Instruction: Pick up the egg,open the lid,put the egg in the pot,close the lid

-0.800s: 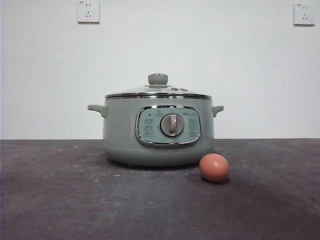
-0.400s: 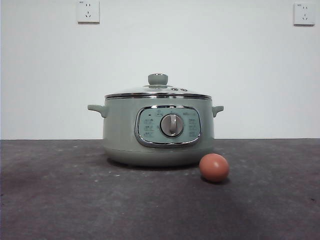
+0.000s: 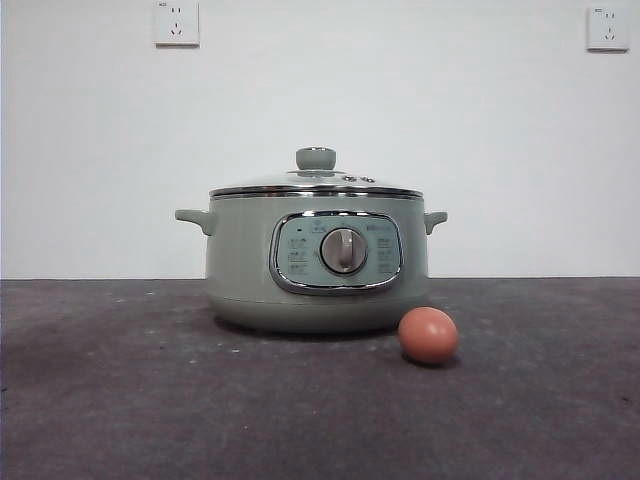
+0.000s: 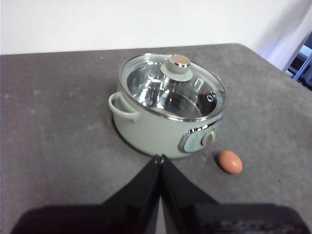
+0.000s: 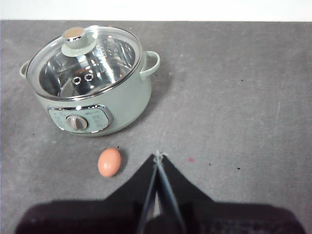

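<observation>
The sage-green pot [image 3: 316, 260] stands mid-table with the glass lid [image 3: 316, 182] shut on it, knob [image 3: 316, 158] on top. The reddish-brown egg [image 3: 428, 335] lies on the table just in front of the pot's right side. In the left wrist view the pot [image 4: 161, 129], lid [image 4: 173, 87] and egg [image 4: 230, 161] lie ahead of my left gripper [image 4: 159, 157], which is shut and empty. In the right wrist view the pot [image 5: 105, 105], lid [image 5: 85, 61] and egg [image 5: 108, 162] show; my right gripper [image 5: 157, 155] is shut and empty, beside the egg and apart from it.
The dark grey table [image 3: 120, 400] runs to a white wall with two sockets [image 3: 176, 22]. The table's far right edge shows in the left wrist view [image 4: 273, 63]. Neither arm shows in the front view.
</observation>
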### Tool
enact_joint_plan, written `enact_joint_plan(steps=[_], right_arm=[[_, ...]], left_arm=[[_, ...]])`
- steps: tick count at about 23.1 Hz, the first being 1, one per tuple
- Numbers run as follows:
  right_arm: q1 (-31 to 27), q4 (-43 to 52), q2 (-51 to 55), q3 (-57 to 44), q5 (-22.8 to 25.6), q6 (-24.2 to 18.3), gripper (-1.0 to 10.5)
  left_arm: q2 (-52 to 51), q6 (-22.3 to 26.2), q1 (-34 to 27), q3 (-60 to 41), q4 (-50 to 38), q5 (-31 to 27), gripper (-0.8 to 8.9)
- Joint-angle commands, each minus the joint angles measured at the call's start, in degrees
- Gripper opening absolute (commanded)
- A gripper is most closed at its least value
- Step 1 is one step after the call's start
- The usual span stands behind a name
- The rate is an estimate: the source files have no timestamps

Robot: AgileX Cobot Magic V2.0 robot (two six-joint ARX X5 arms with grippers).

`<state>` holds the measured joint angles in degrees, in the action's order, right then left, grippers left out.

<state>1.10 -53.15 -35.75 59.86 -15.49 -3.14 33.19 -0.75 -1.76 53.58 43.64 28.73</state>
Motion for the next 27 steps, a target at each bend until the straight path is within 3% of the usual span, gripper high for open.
enact_joint_plan(steps=[1,6,7,8,9,10,11,12,19,24,27], right_arm=[[0.0,-1.1,-0.9,1.4,-0.3,-1.9,-0.1],[0.0,-1.5,-2.1,1.8,-0.3,-1.9,0.1],[0.0,-1.8,-2.4,1.8,-0.3,-1.8,0.6],[0.0,-2.1,-2.5,1.8,-0.2,-1.8,2.0],[0.0,-2.4,-2.8,1.8,-0.2,-1.8,4.4],[0.0,-2.4,-3.0,1.8,-0.2,-1.8,5.8],[0.0,-2.4,-3.0,1.8,-0.2,-1.8,6.8],[0.0,-2.6,-3.1,1.8,-0.3,-1.8,6.9],[0.0,-2.6,-3.1,1.8,-3.2,-1.5,6.9],[0.0,-2.7,-3.1,1.8,-3.3,-1.4,6.9],[0.0,-3.1,-3.1,1.8,-5.0,-1.3,6.9]], left_arm=[[0.2,1.4,-0.2,0.2,0.1,0.3,-0.04],[0.7,1.4,-0.2,0.2,0.0,3.8,0.12],[0.9,1.4,-0.2,0.2,0.0,4.9,0.89],[1.2,1.2,-0.2,0.2,0.0,4.9,2.48],[1.5,1.2,-0.2,0.2,0.1,4.9,5.07],[1.6,1.0,-0.2,0.2,0.1,4.9,5.99],[1.8,1.0,-0.2,0.3,0.1,5.0,6.06],[2.0,1.0,-0.1,0.4,0.1,5.0,6.06],[8.0,1.0,2.2,7.0,0.0,4.9,6.06],[20.3,3.2,9.4,16.6,-1.1,3.9,6.05],[29.6,5.4,14.1,23.7,-2.0,-0.4,6.06]])
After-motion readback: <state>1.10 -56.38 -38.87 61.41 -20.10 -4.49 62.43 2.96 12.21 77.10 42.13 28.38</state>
